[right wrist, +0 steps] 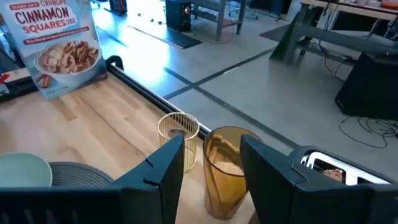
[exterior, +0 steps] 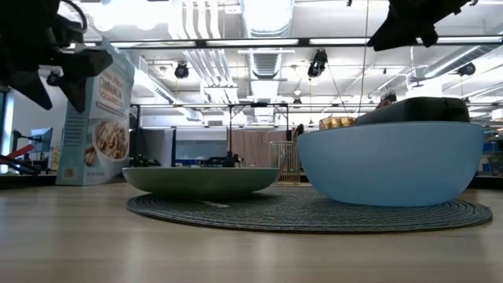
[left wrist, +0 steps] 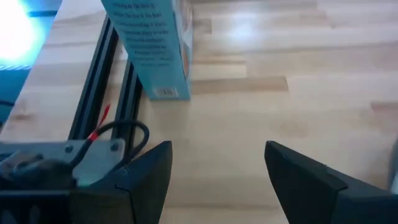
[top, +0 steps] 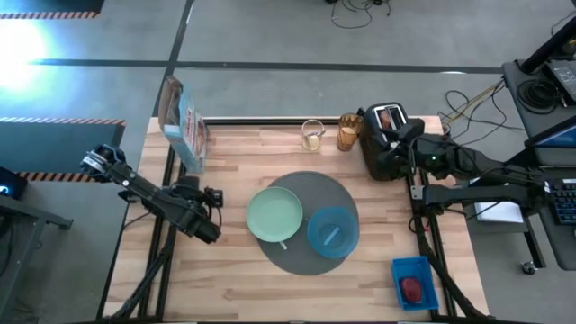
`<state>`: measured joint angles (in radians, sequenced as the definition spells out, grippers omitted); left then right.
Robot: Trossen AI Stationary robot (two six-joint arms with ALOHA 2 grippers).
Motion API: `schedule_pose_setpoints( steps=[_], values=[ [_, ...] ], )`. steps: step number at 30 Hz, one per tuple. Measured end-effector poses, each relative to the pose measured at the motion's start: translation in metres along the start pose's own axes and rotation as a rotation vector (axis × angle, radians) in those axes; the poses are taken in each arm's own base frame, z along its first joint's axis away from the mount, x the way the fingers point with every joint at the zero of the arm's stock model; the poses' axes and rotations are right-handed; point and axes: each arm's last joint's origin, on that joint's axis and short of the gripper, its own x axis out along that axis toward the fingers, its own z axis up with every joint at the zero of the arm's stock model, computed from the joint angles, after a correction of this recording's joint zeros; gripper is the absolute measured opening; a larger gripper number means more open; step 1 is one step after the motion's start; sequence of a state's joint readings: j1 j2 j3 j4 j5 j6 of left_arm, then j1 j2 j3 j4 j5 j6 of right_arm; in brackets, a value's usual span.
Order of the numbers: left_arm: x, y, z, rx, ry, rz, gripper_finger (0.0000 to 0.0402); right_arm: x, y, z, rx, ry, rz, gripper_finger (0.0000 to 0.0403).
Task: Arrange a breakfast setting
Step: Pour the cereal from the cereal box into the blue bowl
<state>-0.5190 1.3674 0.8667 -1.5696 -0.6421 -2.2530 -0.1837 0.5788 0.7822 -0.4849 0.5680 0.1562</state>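
A round dark-grey mat point(top: 310, 193) lies mid-table with a pale green plate point(top: 274, 216) and a blue bowl point(top: 333, 231) on it. An amber glass point(top: 349, 132) stands at the far edge beside a black toaster point(top: 382, 135) with a brown toast slice point(top: 390, 117) in its slot. A small red food piece point(top: 411, 288) lies in a blue tray. My right gripper point(right wrist: 211, 146) is open above the toaster, pointing at the amber glass point(right wrist: 227, 174) without touching it. My left gripper point(left wrist: 217, 165) is open and empty over the table's left part, near the cereal box point(top: 184, 121).
A clear ribbed glass point(top: 312, 135) stands left of the amber one. The cereal box point(right wrist: 56, 46) stands upright at the far left corner. The blue tray point(top: 416, 270) sits at the near right. Bare wood lies along the near edge and left of the mat.
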Motion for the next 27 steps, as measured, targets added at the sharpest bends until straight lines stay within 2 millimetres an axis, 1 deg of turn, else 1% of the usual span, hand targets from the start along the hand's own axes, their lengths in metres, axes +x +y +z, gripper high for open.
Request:
schedule_pose_setpoints(
  steps=[4, 11, 21, 24, 27],
  values=[
    [0.005, 0.001, -0.004, -0.005, -0.012, -0.004, 0.0240, 0.005, 0.003, -0.001, -0.012, 0.019, -0.003, 0.0148],
    [0.006, 0.000, -0.004, 0.041, -0.022, -0.015, 0.0240, 0.009, 0.005, -0.002, -0.024, 0.036, -0.006, 0.0148],
    [0.006, 0.000, -0.004, 0.043, -0.023, -0.014, 0.0240, 0.018, 0.011, -0.005, -0.048, 0.075, -0.011, 0.0148],
    [0.007, 0.001, -0.001, 0.052, -0.043, 0.006, 0.0240, 0.022, 0.013, -0.006, -0.057, 0.089, -0.013, 0.0148],
    [0.013, -0.002, 0.007, 0.012, -0.053, 0.032, 0.0241, 0.025, 0.015, -0.008, -0.067, 0.104, -0.016, 0.0148]
  ],
)
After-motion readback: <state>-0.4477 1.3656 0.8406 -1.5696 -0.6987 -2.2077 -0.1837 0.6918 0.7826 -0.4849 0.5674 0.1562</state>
